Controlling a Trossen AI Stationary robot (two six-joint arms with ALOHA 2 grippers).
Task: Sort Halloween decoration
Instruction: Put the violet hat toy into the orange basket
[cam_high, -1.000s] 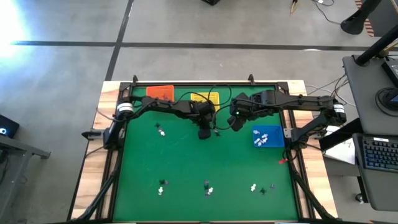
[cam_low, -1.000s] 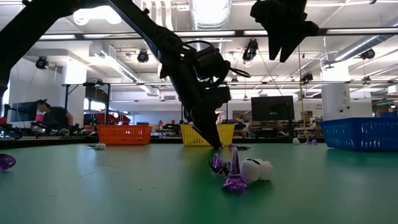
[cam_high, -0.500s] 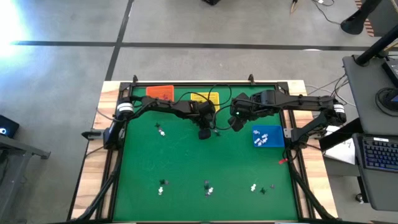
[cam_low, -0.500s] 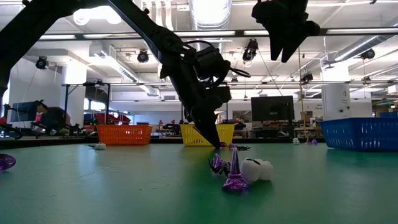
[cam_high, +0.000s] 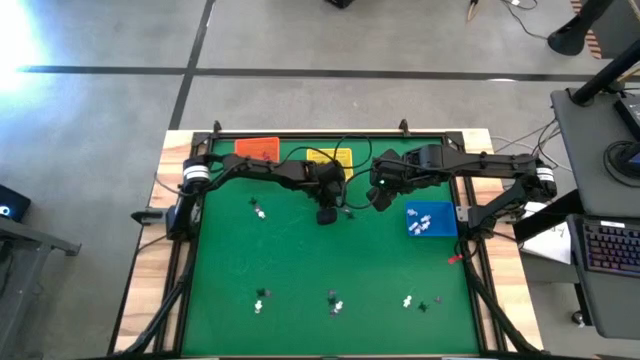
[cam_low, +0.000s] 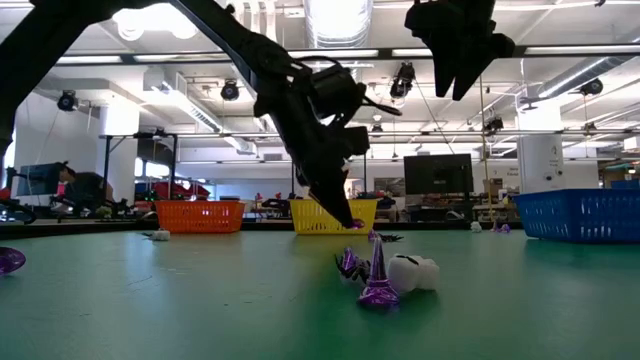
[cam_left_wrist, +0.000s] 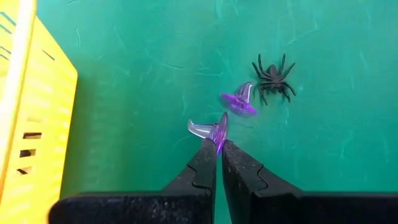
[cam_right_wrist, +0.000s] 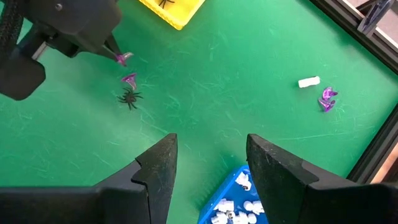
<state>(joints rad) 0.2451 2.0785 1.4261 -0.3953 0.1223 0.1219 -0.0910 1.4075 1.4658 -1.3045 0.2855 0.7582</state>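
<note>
Left tool (cam_left_wrist: 218, 138) clenched on 1 purple witch hat (cam_left_wrist: 208, 129), lifted just off the green desk (cam_high: 300, 270) beside the yellow basket (cam_left_wrist: 25, 118). A second purple hat (cam_left_wrist: 239, 101) and a black spider (cam_left_wrist: 272, 78) lie close below. Right tool (cam_right_wrist: 208, 152) released, hovering near the blue basket (cam_right_wrist: 239, 205).

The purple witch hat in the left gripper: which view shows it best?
The left wrist view: the purple witch hat sits close up, pinched by its brim in the shut left gripper. The right wrist view shows it small; the low view shows a speck; the high view hides it.
</note>
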